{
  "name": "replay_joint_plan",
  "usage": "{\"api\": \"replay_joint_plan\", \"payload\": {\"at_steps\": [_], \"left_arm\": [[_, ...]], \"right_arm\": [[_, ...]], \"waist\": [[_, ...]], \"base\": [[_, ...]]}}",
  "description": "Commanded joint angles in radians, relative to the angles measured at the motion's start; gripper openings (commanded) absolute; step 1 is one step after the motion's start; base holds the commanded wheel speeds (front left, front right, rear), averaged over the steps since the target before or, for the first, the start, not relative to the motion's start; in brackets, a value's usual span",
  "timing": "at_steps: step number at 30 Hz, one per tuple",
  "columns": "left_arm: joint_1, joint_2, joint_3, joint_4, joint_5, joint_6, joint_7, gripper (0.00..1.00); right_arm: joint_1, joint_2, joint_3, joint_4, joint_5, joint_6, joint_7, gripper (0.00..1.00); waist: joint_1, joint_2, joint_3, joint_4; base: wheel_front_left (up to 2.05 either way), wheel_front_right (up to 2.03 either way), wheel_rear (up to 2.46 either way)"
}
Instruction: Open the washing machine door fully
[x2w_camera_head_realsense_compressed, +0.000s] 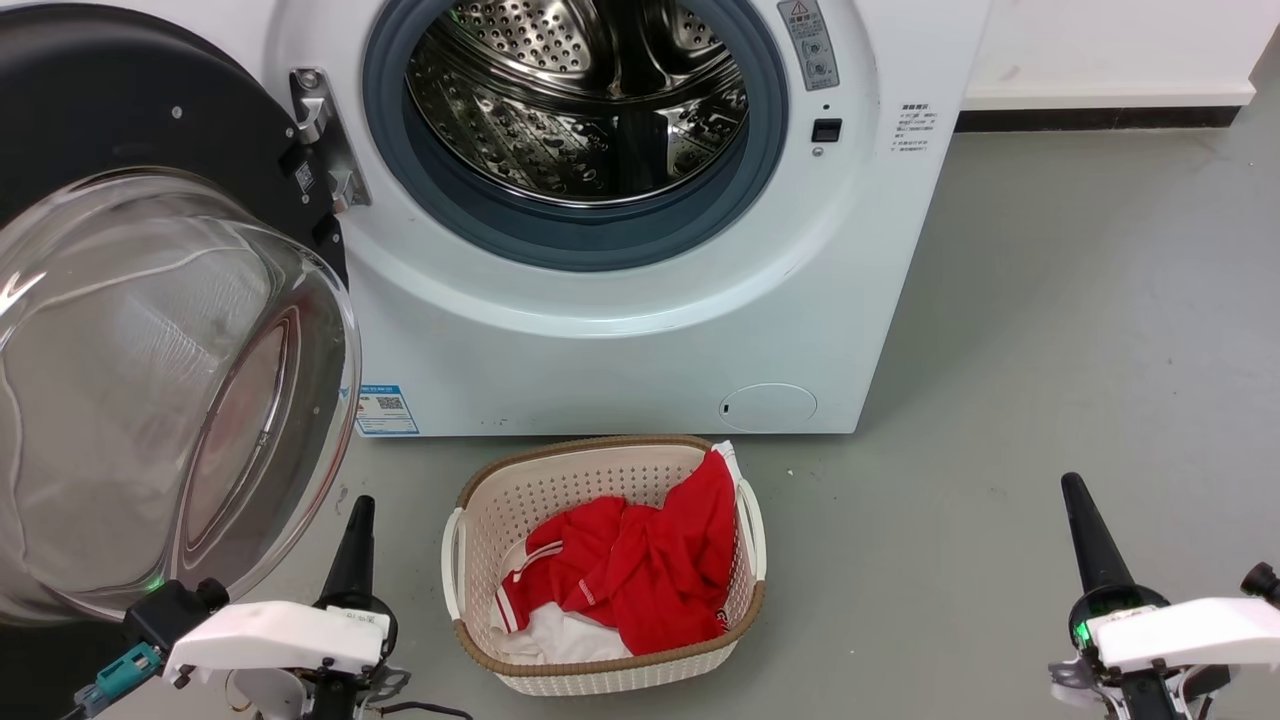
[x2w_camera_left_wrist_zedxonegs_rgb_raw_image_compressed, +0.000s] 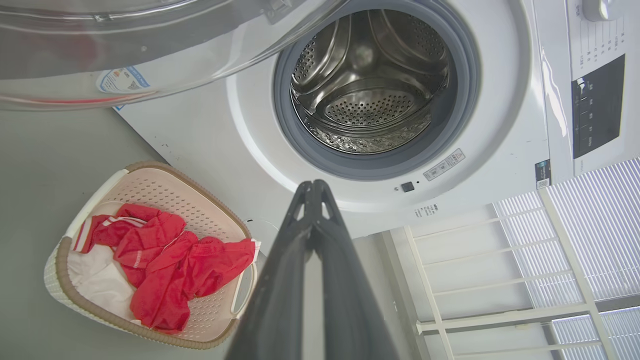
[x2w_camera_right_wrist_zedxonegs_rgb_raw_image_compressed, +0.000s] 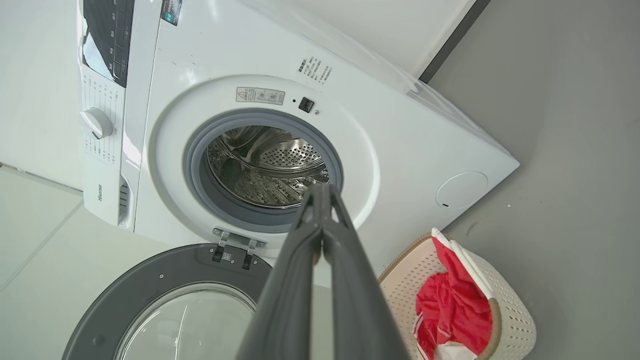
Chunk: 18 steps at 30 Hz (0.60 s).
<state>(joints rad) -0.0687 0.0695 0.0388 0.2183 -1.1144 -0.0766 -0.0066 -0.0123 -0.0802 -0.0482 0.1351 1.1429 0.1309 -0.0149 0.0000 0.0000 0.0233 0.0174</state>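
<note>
The washing machine door (x2w_camera_head_realsense_compressed: 120, 120) stands swung wide, task seemingly done; left gripper (x2w_camera_left_wrist_zedxonegs_rgb_raw_image_compressed: 314, 186) and right gripper (x2w_camera_right_wrist_zedxonegs_rgb_raw_image_compressed: 323, 190) are clenched empty.

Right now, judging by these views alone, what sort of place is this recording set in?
Most likely a laundry corner, whether domestic or a mock-up. A white front-loading washing machine stands with its door swung open, and a laundry basket holding red clothes sits on the grey floor before it.

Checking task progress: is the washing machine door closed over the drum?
No, the washing machine door hangs swung out on its hinge at the left, leaving the steel drum exposed.
</note>
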Motion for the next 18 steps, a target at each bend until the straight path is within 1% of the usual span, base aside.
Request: {"api": "replay_joint_plan", "payload": {"at_steps": [1, 18], "left_arm": [[-0.025, 0.0, 0.007, -0.005, -0.026, -0.008, 0.006, 0.0], [-0.031, -0.006, 0.03, 0.006, -0.181, -0.023, 0.045, 0.0]], "right_arm": [[-0.023, -0.007, -0.002, 0.0, 0.028, 0.0, 0.006, 0.0], [-0.049, -0.005, -0.009, 0.035, 0.185, 0.0, 0.035, 0.0]], "waist": [[0.0, 0.0, 0.0, 0.0], [0.0, 0.0, -0.006, -0.005]], "base": [[0.0, 0.0, 0.0], [0.0, 0.0, 0.0]]}}
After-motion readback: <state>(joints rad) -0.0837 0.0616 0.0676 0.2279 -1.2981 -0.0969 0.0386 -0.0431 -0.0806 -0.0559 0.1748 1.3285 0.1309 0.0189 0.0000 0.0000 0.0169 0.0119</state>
